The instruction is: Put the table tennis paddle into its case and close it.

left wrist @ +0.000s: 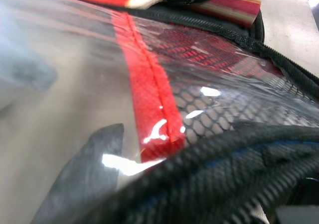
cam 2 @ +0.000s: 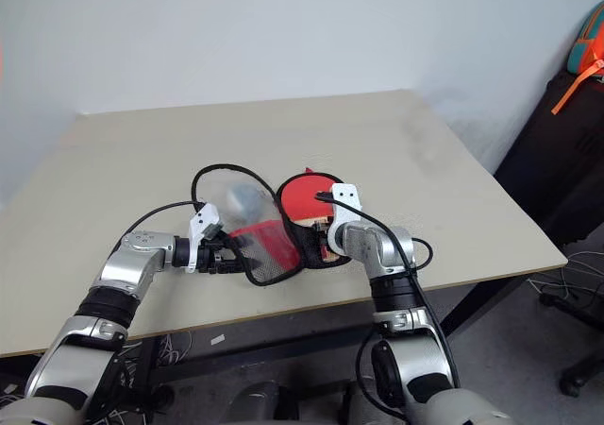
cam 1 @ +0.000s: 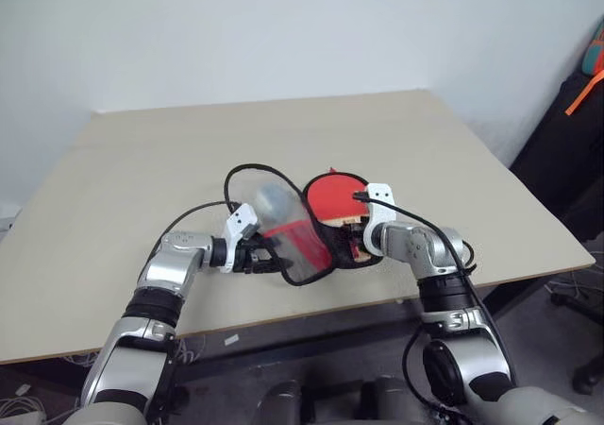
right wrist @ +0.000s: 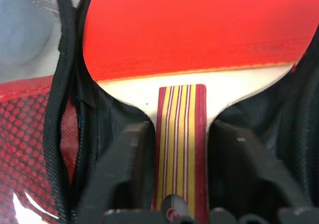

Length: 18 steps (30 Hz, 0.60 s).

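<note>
The case (cam 1: 300, 241) lies open on the table (cam 1: 142, 179), between the two grippers. The left gripper (cam 1: 267, 255) is part open around the edge of the clear plastic flap of the case, not yet gripping or lifting it. In the left wrist view one black finger (left wrist: 84, 176) shows through the clear plastic, on its far side, with the black zip edge of the case just in front. The table tennis paddle (right wrist: 199, 40) lies in the other half of the case, right in front of the right gripper (right wrist: 182, 174). Its red round face points away from this gripper and its striped wooden handle (right wrist: 179, 149) points back at it. The handle sits between the right gripper's two fingers. The fingers stand a little apart from the handle on each side, so this gripper is open and not squeezing it.
</note>
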Available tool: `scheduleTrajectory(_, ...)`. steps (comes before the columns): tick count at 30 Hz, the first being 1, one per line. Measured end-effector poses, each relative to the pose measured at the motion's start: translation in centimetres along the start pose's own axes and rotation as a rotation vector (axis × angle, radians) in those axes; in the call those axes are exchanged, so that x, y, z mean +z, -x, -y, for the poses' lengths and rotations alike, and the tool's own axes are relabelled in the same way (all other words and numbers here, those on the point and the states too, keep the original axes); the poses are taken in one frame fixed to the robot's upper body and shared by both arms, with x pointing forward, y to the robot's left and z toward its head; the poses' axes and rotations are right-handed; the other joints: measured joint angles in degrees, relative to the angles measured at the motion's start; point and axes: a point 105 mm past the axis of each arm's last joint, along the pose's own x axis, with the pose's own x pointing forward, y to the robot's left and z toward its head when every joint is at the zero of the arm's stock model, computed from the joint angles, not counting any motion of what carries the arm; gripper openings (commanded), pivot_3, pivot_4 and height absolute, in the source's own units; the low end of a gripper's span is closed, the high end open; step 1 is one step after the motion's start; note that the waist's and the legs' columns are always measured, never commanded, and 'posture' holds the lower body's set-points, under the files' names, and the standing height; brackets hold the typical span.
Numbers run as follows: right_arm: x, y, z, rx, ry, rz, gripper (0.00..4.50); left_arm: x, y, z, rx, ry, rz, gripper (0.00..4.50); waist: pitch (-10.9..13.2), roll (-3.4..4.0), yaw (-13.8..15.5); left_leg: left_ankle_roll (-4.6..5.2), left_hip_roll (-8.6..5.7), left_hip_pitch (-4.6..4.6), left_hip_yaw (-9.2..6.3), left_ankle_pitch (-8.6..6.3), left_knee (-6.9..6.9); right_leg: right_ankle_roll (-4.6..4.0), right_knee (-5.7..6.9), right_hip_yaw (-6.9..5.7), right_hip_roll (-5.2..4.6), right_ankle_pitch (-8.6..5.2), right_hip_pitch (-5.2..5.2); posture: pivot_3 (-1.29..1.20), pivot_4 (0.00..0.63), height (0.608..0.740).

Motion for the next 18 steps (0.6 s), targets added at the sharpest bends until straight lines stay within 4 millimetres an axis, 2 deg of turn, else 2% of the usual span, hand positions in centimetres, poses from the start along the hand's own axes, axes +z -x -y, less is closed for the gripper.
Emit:
scheduleTrajectory(2,-0.1,0.4,-0.1,0.045,0.024,0.001,4.08,0.0,0.0,0.0,0.0,0.0,0.0,3.73,0.0,0.0,0.0,0.01,0.0,0.0,0.0,-0.01,0.0,0.0,0.0,0.0,0.0,0.0,0.0,0.0,0.0,0.74)
scheduleTrajectory(5,1.0,2.1,-1.2,0.153,0.101,0.05,4.08,-0.1,0.0,0.1,-0.001,0.004,-0.002,3.73,0.0,0.0,0.0,0.03,0.0,0.0,-0.01,-0.02,0.0,0.0,0.0,0.02,0.0,0.0,-0.02,0.0,0.0,0.74)
scheduleTrajectory(8,4.6,5.9,-3.0,0.29,0.238,0.231,4.08,0.1,-0.1,0.1,0.002,0.001,0.003,3.73,0.0,-0.02,0.1,0.05,0.0,-0.01,-0.05,-0.03,0.01,0.0,-0.04,-0.01,-0.02,-0.01,-0.01,0.0,0.0,0.74)
scheduleTrajectory(10,7.4,8.4,-3.5,0.344,0.25,0.373,4.08,0.6,-0.5,0.0,0.007,0.013,0.02,3.73,0.0,-0.08,0.2,0.06,-0.01,0.0,-0.09,-0.03,0.03,0.0,-0.04,-0.05,-0.03,0.0,0.03,0.0,0.0,0.74)
scheduleTrajectory(12,9.6,10.1,-3.2,0.373,0.208,0.484,4.08,1.8,-1.2,0.0,0.009,0.013,0.041,3.73,0.1,-0.19,0.5,0.06,-0.01,0.0,-0.22,-0.03,0.12,0.0,-0.06,-0.19,-0.04,0.0,0.08,0.0,0.0,0.74)
scheduleTrajectory(14,12.6,12.5,-2.0,0.392,0.125,0.648,4.08,4.0,-1.8,-0.1,0.013,-0.023,0.077,3.73,0.1,-0.23,1.0,0.08,-0.06,-0.01,-0.23,-0.04,0.15,0.0,-0.07,-0.2,-0.08,0.0,0.14,0.0,0.0,0.74)
scheduleTrajectory(16,15.5,15.9,-0.5,0.412,0.041,0.842,4.08,6.6,-2.2,0.4,-0.013,-0.064,0.132,3.73,0.1,-0.22,1.6,0.11,-0.11,-0.02,-0.23,-0.06,0.13,0.01,-0.1,-0.2,-0.11,0.0,0.15,0.0,0.0,0.74)
scheduleTrajectory(18,17.6,19.5,0.4,0.445,-0.005,1.012,4.08,8.6,-2.5,0.9,-0.039,-0.093,0.179,3.73,0.1,-0.22,1.6,0.16,-0.11,-0.01,-0.24,-0.11,0.1,0.02,-0.15,-0.2,-0.1,-0.01,0.18,0.0,0.0,0.74)
